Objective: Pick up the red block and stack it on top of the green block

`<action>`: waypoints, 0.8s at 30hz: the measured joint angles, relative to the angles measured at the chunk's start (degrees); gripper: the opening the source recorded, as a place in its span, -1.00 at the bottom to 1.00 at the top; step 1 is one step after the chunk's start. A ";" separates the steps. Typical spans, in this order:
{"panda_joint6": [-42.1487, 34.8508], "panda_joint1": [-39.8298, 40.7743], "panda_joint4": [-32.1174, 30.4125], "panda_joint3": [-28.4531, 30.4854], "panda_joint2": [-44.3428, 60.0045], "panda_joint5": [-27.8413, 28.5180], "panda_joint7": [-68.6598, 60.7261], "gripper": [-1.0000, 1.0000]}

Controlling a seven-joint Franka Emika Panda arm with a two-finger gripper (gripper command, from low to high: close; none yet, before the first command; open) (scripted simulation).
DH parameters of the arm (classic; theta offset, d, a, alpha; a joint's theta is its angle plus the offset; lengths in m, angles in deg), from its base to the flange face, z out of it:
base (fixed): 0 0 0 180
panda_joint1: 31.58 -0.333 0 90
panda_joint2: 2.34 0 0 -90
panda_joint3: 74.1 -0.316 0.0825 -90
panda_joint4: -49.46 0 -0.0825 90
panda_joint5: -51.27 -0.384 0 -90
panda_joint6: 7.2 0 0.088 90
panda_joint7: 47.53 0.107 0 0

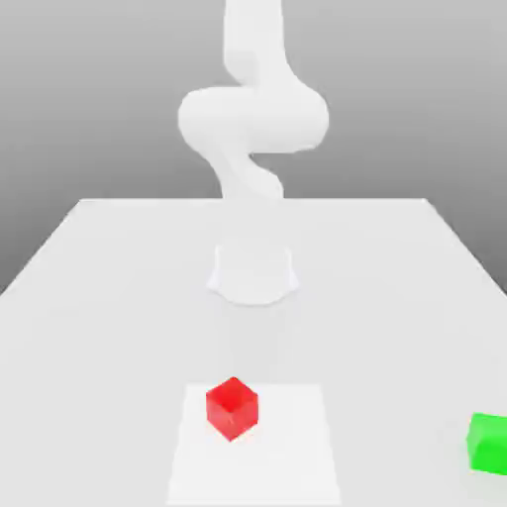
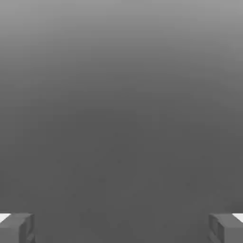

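The red block (image 1: 233, 408) sits on a bright white square patch (image 1: 287, 451) on the pale surface (image 1: 119, 337), in the part of the patch toward the exterior view's left. It is turned so that one upright edge faces the camera, and a corner of its top points the same way. The green block (image 1: 488, 444) lies well apart from it, off the patch, at the exterior view's right, where the frame cuts off part of it. The two blocks do not touch.

In the hand view the jaws (image 2: 121, 228) stand wide open, one finger at each side, with nothing but plain grey between them. Neither block is between the jaws or touching them. The white arm (image 1: 253, 119) rises from its base (image 1: 253, 275) farther back on the surface, beyond both blocks, and runs up out of the top of the exterior view. White on grey, its upper outline is clear, but the hand is out of sight beyond the top of that view, so exactly where it is I cannot tell.
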 joint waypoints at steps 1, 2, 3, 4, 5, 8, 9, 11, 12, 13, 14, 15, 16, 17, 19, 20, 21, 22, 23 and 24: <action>0.49 -1.69 -0.64 1.69 1.66 -1.55 -2.29 0.00; 0.95 -3.23 -1.26 3.23 3.29 -3.09 -4.52 0.00; 1.36 -4.60 -1.85 4.60 4.91 -4.65 -6.73 0.00; 1.78 -6.04 -2.44 5.99 6.52 -6.14 -8.89 0.00; 2.17 -7.42 -3.02 7.31 8.14 -7.61 -11.04 0.00; 3.29 -11.24 -4.73 10.85 13.08 -12.00 -17.42 0.00; 3.63 -12.38 -5.29 11.86 14.75 -13.46 -19.54 0.00; 4.30 -14.46 -6.41 13.64 18.11 -16.30 -23.73 0.00; 4.61 -15.31 -6.96 14.33 19.81 -17.72 -25.81 0.00; 4.95 -16.19 -7.52 15.02 21.48 -19.04 -27.83 0.00; 5.28 -16.98 -8.08 15.61 23.15 -20.31 -29.82 0.00; 5.63 -17.63 -8.64 16.06 24.80 -21.55 -31.77 0.00; 6.00 -18.28 -9.21 16.49 26.42 -22.68 -33.65 0.00; 6.39 -18.79 -9.79 16.78 28.02 -23.74 -35.46 0.00; 7.26 -19.66 -10.96 17.21 31.08 -25.56 -38.91 0.00; 7.80 -20.02 -11.58 17.36 32.53 -26.30 -40.49 0.00; 8.32 -20.31 -12.19 17.45 33.93 -26.91 -42.01 0.00; 8.90 -20.52 -12.82 17.49 35.26 -27.40 -43.44 0.00; 9.55 -20.71 -13.46 17.49 36.52 -27.75 -44.77 0.00; 10.25 -20.89 -14.13 17.48 37.70 -27.91 -45.95 0.00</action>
